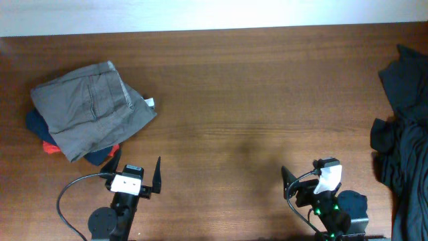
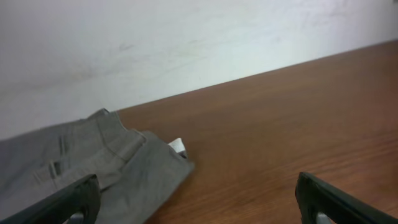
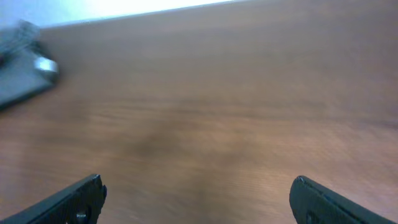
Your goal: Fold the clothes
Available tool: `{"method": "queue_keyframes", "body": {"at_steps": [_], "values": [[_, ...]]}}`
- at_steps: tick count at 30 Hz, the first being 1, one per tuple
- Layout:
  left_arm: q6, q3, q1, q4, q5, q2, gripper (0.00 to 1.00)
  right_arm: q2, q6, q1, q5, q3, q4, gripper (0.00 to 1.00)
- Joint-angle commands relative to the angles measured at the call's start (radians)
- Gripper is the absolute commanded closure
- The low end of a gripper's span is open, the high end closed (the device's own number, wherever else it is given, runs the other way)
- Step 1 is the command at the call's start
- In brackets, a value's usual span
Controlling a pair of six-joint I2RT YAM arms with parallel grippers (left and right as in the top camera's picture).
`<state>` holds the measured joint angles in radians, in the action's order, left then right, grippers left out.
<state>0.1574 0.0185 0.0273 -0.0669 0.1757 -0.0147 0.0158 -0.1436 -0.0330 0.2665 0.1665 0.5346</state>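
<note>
A stack of folded clothes lies at the table's left, with grey trousers (image 1: 90,107) on top of blue and red pieces (image 1: 50,146). The grey trousers also show in the left wrist view (image 2: 93,168). A heap of unfolded dark clothes (image 1: 404,134) lies at the right edge. My left gripper (image 1: 137,173) is open and empty near the front edge, just right of the stack; it also shows in the left wrist view (image 2: 199,198). My right gripper (image 1: 304,175) is open and empty near the front right, over bare wood (image 3: 196,199).
The brown wooden table (image 1: 247,100) stretches between the two piles. A white wall (image 2: 155,43) runs along its far edge. Cables loop by each gripper at the front edge.
</note>
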Motion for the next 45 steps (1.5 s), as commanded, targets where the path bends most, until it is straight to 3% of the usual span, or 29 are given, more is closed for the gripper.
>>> {"method": "queue_keyframes", "body": {"at_steps": [1, 8, 15, 20, 23, 27, 31, 38, 43, 45], "values": [[-0.123, 0.042, 0.005, -0.006, 0.019, 0.001, 0.01, -0.003, -0.078, 0.007, 0.104, 0.079, -0.040, 0.01], [-0.138, 0.269, 0.005, -0.098, -0.027, -0.102, 0.01, 0.159, -0.087, 0.007, 0.035, 0.322, -0.031, 0.01], [-0.135, 0.668, 0.005, -0.325, -0.068, -0.518, 0.01, 0.603, -0.077, 0.008, 0.035, 0.674, 0.118, 0.01], [-0.104, 1.041, 0.005, -0.626, -0.010, -0.889, 0.01, 0.994, 0.047, 0.008, 0.037, 1.009, 0.350, 0.01], [-0.073, 1.265, 0.005, -0.843, 0.026, -1.102, 0.01, 1.206, 0.054, 0.008, 0.112, 1.186, 0.465, 0.01], [-0.073, 1.445, 0.005, -1.016, -0.013, -1.299, 0.01, 1.401, 0.037, 0.047, 0.014, 1.341, 0.529, 0.01], [-0.074, 1.498, 0.005, -1.064, 0.041, -1.403, 0.01, 1.579, -0.073, 0.199, -0.092, 1.500, 0.528, 0.01], [-0.074, 1.498, 0.005, -1.060, 0.084, -1.433, 0.00, 1.838, -0.128, 0.485, -0.142, 1.676, 0.442, 0.00], [-0.074, 1.498, 0.005, -1.049, 0.084, -1.433, 0.01, 2.026, -0.127, 0.591, -0.143, 1.680, 0.311, 0.12], [-0.074, 1.498, 0.005, -1.045, 0.084, -1.433, 0.01, 2.086, -0.125, 0.597, -0.146, 1.680, 0.272, 0.12]]}}
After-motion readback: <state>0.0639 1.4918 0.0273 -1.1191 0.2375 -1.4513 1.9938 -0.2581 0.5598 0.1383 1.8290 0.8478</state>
